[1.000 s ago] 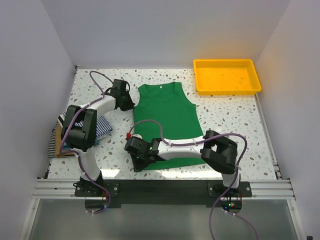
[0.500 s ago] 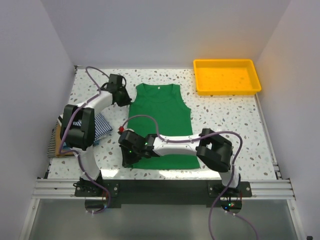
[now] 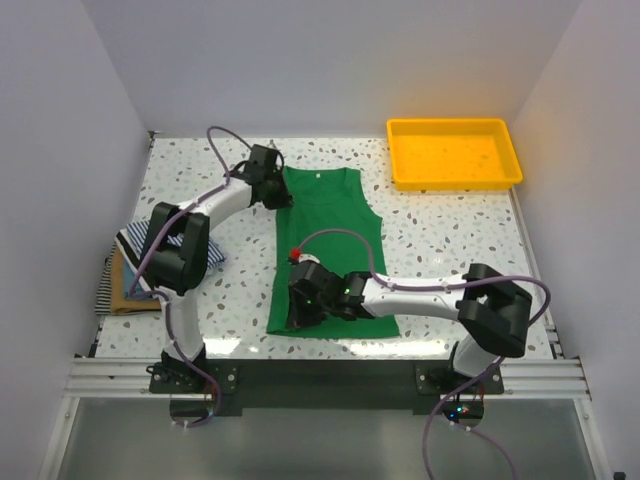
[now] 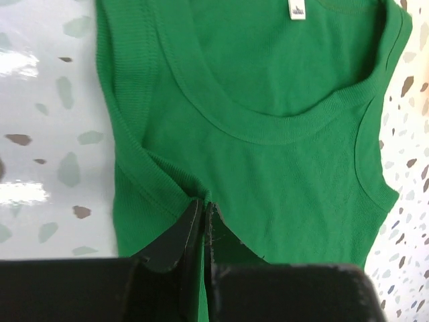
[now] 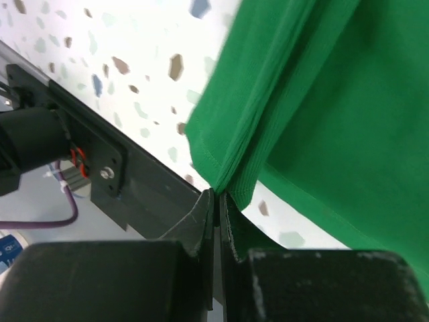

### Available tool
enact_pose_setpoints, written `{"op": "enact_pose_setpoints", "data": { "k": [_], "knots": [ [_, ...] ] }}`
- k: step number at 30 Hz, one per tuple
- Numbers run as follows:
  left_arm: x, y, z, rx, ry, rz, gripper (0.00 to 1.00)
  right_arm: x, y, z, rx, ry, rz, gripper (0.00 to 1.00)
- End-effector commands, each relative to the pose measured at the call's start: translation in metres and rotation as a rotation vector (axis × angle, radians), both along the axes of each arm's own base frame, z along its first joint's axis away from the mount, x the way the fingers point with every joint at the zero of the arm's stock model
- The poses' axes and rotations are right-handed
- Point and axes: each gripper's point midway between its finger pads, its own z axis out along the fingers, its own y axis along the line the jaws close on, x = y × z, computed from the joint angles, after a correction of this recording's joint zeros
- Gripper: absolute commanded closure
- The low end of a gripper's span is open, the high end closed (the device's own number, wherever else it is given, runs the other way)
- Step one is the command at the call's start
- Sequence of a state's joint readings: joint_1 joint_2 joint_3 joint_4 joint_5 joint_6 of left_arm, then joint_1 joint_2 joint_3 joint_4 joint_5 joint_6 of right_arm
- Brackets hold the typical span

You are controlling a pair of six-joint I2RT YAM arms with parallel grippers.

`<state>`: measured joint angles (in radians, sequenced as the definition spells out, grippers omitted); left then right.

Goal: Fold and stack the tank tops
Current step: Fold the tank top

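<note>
The left end effector (image 4: 202,204) is clamped shut on a pinch of the green tank top (image 4: 281,174), at the ribbed armhole edge just below the shoulder strap. The right end effector (image 5: 216,196) is likewise closed on cloth. It holds the hem corner on the same long side, and the fabric is drawn into ridges running away from the jaws. That side of the garment is thus held at both ends, strap and hem.

The top is spread on the speckled table (image 3: 450,240) near its middle. The neckline, with its white label (image 4: 297,8), is turned toward the far edge, and the hem lies toward the arm bases. A pile of other tank tops (image 3: 120,288) is seen at the table's left edge, and a yellow tray (image 3: 455,184) sits well apart at the far right corner.

The step in hand is judged to be the lengthwise fold of the green top. For the next move, the held edge would need to be lifted and carried across toward the opposite side by both arms together. It should be kept taut so that the crease runs straight, then laid flat before the cloth is let go.
</note>
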<state>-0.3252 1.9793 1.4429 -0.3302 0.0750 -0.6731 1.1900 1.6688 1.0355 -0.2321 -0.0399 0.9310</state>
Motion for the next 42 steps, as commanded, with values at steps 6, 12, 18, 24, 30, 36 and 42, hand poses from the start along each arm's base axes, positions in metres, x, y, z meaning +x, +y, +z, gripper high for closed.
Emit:
{"op": "enact_pose_setpoints", "data": {
  "k": [6, 12, 18, 24, 30, 36, 42],
  "knots": [
    [0.018, -0.044, 0.015, -0.039, -0.063, -0.036, 1.0, 0.003, -0.034, 0.006, 0.029, -0.025, -0.112, 1.0],
    [0.018, -0.061, 0.015, -0.042, -0.063, -0.06, 1.0, 0.0, -0.061, -0.009, -0.019, -0.026, -0.15, 1.0],
    [0.016, -0.073, 0.005, -0.037, -0.055, -0.086, 1.0, -0.004, -0.073, -0.02, -0.04, -0.014, -0.167, 1.0],
    [0.014, -0.083, 0.002, -0.053, -0.065, -0.13, 1.0, -0.002, -0.084, -0.022, -0.061, -0.032, -0.198, 0.9],
    [0.014, -0.094, 0.007, -0.077, -0.096, -0.187, 0.88, 0.0, -0.097, -0.019, -0.084, -0.055, -0.223, 0.79],
    [0.014, -0.102, 0.014, -0.086, -0.122, -0.226, 0.66, 0.002, -0.106, -0.012, -0.105, -0.082, -0.234, 0.61],
    [0.016, -0.089, 0.033, -0.058, -0.165, -0.162, 0.61, 0.01, -0.122, 0.003, -0.14, -0.143, -0.269, 0.58]
  ]
}}
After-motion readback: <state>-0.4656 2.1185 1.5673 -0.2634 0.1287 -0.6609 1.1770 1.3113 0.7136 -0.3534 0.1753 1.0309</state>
